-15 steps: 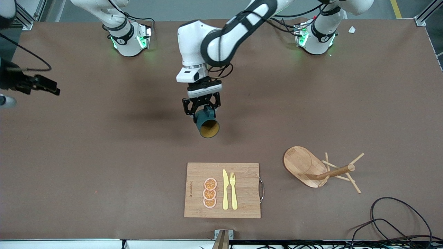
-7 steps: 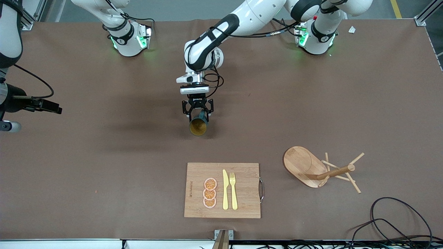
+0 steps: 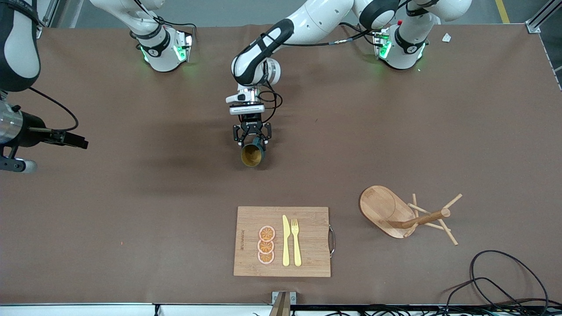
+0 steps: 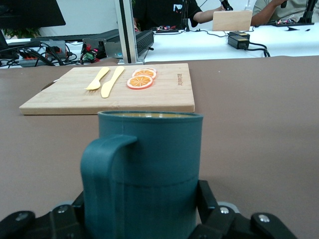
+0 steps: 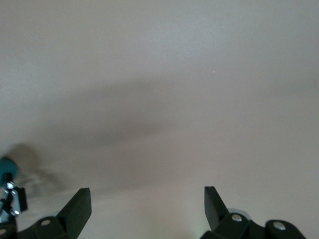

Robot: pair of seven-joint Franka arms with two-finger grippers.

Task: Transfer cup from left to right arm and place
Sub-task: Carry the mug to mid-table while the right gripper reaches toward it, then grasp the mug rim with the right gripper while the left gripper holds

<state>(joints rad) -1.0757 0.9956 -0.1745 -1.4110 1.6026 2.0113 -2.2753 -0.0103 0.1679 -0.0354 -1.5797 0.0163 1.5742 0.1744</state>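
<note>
The dark teal cup (image 3: 252, 155) has its yellowish-brown mouth turned toward the front camera. My left gripper (image 3: 252, 139) is shut on the cup's body, holding it low over the middle of the table. In the left wrist view the cup (image 4: 149, 149) fills the space between the fingers (image 4: 207, 199), handle to one side; my left gripper (image 4: 142, 204) grips its base. My right gripper (image 3: 82, 143) is open and empty over the right arm's end of the table, pointing almost straight down at the table. In the right wrist view the right gripper (image 5: 147, 194) has its jaws wide apart, and a bit of the cup (image 5: 6, 167) shows at the edge.
A wooden cutting board (image 3: 307, 237) with orange slices (image 3: 266, 245), a yellow knife (image 3: 286, 241) and fork (image 3: 296, 241) lies nearer the front camera than the cup. A wooden peg rack (image 3: 408, 213) lies tipped over toward the left arm's end. Black cables (image 3: 496, 281) lie at the corner.
My left gripper has come down toward the table with the cup and now sits nearly still. My right gripper has moved a little toward the middle of the table.
</note>
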